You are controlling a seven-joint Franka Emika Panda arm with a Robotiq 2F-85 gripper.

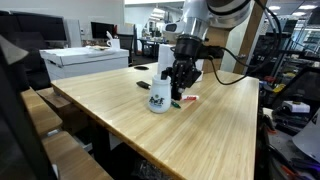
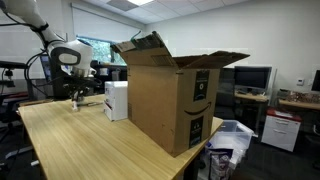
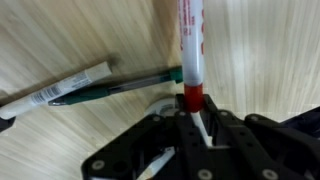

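Wrist view — gripper (image 3: pixel 196 120) clasps marker (image 3: pixel 189 45), green pen (image 3: pixel 120 88) beside

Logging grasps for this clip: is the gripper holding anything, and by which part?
Yes: the gripper holds a white marker, pinched at its red end; the white barrel sticks out past the fingertips.

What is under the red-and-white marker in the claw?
Light wooden tabletop, with a green pen and white pen nearby. The black gripper covers the rest under the marker.
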